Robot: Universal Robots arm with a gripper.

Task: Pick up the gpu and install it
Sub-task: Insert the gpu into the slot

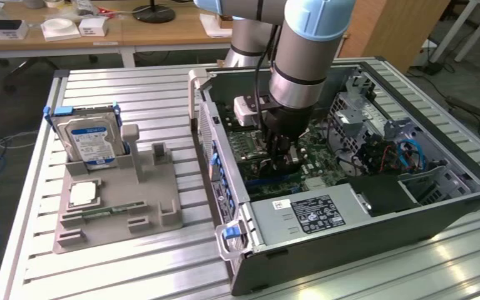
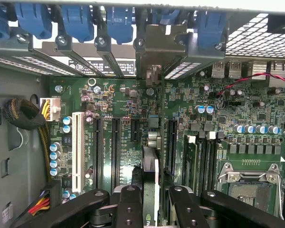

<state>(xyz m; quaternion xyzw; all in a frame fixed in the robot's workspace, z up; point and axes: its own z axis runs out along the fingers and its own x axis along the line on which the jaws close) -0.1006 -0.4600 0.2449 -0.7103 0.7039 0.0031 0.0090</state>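
Observation:
The gpu (image 2: 150, 166) appears edge-on in the wrist view, as a thin card standing upright over the green motherboard (image 2: 118, 104). Its silver end bracket (image 2: 164, 45) reaches the case's rear slot openings. My gripper (image 2: 154, 202) is shut on the card, with black fingers (image 2: 128, 204) pressing either side of it. In the exterior view my gripper (image 1: 280, 159) reaches down inside the open computer case (image 1: 407, 212), low over the motherboard. From here I cannot tell whether the card's lower edge sits in a slot.
Left of the case, a grey fixture (image 1: 115, 206) holds a hard drive (image 1: 90, 139), a processor (image 1: 83, 194) and a memory stick (image 1: 105, 214). Inside the case are the power supply (image 1: 307, 215), a drive cage (image 1: 365, 112), a white slot (image 2: 77, 152) and the processor socket (image 2: 251, 187).

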